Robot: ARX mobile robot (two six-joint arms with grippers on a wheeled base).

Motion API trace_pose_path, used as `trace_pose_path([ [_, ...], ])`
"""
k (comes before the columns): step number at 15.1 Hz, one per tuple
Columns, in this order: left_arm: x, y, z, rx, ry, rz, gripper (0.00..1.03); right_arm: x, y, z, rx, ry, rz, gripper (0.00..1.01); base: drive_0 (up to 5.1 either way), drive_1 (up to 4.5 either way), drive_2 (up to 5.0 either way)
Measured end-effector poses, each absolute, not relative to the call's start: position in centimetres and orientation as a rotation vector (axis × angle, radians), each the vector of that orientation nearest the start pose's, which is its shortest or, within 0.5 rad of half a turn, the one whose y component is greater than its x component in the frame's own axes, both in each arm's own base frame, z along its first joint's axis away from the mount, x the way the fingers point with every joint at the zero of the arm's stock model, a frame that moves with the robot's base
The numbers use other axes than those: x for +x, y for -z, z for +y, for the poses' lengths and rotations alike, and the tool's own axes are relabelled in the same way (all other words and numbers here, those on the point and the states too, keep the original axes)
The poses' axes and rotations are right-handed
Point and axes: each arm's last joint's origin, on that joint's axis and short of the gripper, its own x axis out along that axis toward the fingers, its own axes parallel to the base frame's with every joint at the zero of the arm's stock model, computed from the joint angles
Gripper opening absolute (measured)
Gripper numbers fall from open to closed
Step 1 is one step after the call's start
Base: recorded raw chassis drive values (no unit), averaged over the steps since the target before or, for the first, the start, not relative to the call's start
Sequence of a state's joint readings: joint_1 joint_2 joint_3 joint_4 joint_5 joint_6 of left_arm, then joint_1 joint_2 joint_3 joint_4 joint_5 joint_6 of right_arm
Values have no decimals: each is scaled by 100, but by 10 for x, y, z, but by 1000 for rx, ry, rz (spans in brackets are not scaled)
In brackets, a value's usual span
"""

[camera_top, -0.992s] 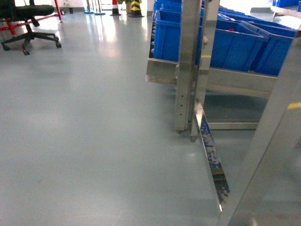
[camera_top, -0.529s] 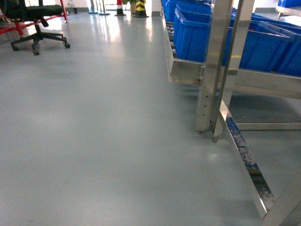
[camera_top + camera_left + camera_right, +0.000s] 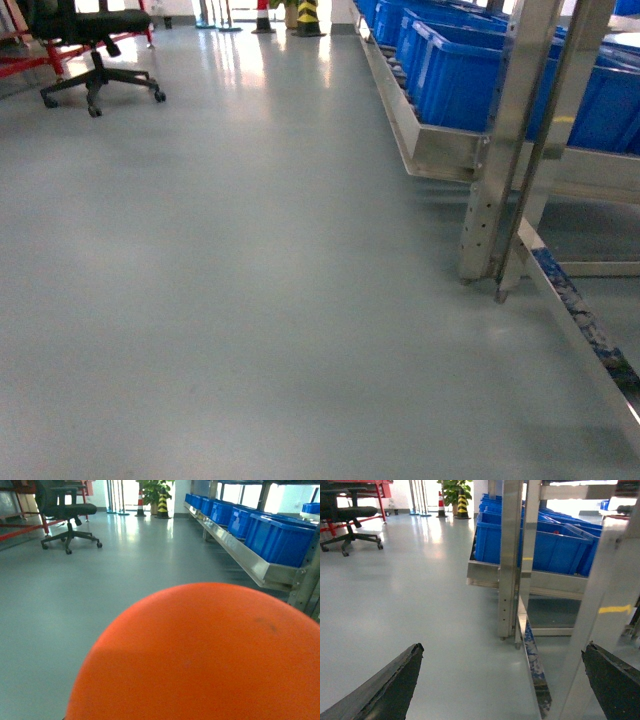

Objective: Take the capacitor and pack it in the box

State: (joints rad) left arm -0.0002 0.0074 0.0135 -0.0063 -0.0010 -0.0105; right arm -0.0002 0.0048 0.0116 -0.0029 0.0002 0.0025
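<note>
Change of view: the steel rack upright (image 3: 497,150) is being carried toward the right edge of the head frame, where a second ago it was standing near the centre; the black office chair (image 3: 92,40) is being brought further into the upper left.
Meaning for the task: the base is judged to be turning or rolling along the rack, so transit is being made and no picking is under way.
Surroundings: a row of blue bins (image 3: 470,70) is being shown on the rack shelf at upper right; open grey floor (image 3: 230,300) is filling the rest of the head frame, with striped cones (image 3: 307,15) at the top edge.
Task's things: the place of the capacitor cannot be told; the pale pink box is not being shown in any view; its place cannot be told.
Left arm: the wrist is being held low and roughly level, looking across the floor; the lower part of its frame is being blocked by an orange rounded object (image 3: 200,655), and the left gripper is grasping it.
Right arm: the wrist camera is being aimed forward at the rack; the right gripper (image 3: 505,690) is being held released and empty, its dark fingers (image 3: 390,687) spread to the lower corners.
Stage: carrying the picked capacitor toward the box, as judged.
</note>
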Motion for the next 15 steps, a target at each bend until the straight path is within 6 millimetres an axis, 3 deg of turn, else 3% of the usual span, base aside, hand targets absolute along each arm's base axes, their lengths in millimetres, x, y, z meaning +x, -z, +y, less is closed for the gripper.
trace_pose_path([
  [15, 97, -167, 0, -10, 0, 0, 43, 97, -167, 0, 2, 1, -2, 98, -507, 239, 239],
])
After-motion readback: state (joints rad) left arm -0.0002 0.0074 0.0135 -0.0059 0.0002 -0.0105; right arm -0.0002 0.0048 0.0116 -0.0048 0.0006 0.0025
